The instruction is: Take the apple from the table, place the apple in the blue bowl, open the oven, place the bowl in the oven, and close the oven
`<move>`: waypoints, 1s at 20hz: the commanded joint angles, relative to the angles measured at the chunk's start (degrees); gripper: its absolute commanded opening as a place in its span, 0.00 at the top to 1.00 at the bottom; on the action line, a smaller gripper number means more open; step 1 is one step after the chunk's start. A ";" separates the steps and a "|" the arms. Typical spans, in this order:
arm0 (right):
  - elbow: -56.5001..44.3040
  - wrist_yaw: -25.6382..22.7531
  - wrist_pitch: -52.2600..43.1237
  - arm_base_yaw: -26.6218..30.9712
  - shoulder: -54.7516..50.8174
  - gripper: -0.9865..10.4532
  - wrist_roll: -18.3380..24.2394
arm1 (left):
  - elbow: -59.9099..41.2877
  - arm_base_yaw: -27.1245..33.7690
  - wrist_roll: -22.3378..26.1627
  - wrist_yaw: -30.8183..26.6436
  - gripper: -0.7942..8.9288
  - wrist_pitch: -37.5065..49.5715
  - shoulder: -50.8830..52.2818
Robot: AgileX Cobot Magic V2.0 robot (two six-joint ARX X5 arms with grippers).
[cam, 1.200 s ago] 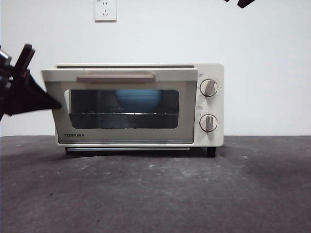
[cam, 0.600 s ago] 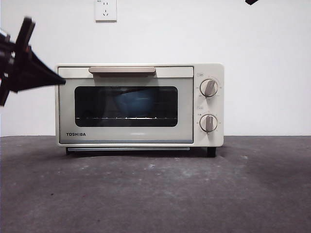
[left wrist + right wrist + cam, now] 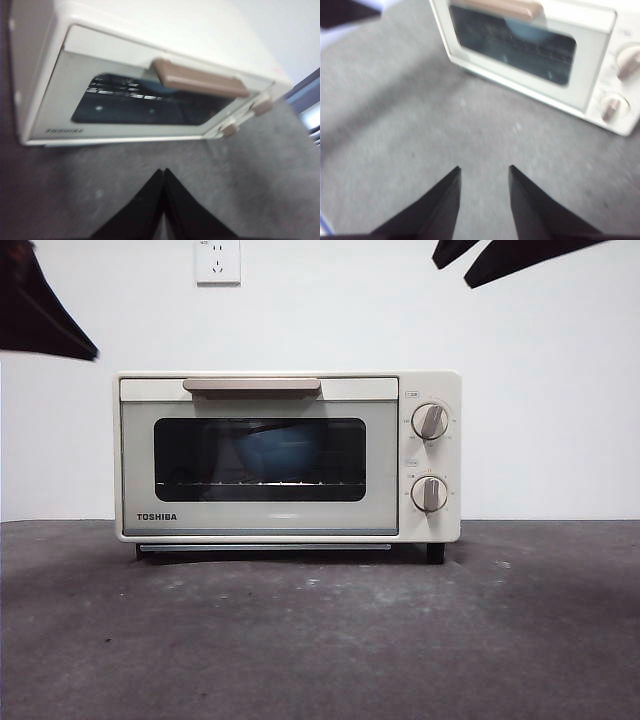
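The cream-white oven (image 3: 288, 457) stands on the dark grey table (image 3: 320, 640) with its door shut. Through the dark glass I make out the blue bowl (image 3: 278, 452) on the rack; the apple is hidden. The oven (image 3: 150, 80) fills the left wrist view, and my left gripper (image 3: 163, 172) hangs shut above the table in front of it, holding nothing. In the front view it shows as a dark shape (image 3: 45, 310) at the upper left. My right gripper (image 3: 484, 171) is open over the table before the oven (image 3: 535, 50), seen as black tips (image 3: 500, 255) at the top right.
Two grey knobs (image 3: 430, 422) sit on the oven's right panel and a beige bar handle (image 3: 252, 386) tops the door. A white wall socket (image 3: 217, 260) is on the wall behind.
The oven door swung up from ajar to fully shut. My left gripper has drawn away from the door's left edge, up and to the left. The right arm's tips now show more at the top.
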State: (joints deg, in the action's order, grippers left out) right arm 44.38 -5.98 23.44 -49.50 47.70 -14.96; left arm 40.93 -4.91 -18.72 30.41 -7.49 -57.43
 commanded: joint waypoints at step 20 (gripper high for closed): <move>-10.58 -2.73 -20.41 -0.52 -4.44 0.91 2.34 | 0.83 -5.66 7.74 -9.86 0.91 -21.29 20.41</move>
State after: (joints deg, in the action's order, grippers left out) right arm 33.56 -8.21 3.62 -49.47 43.05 -13.28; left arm 40.93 -10.41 -11.51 20.75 -29.15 -36.77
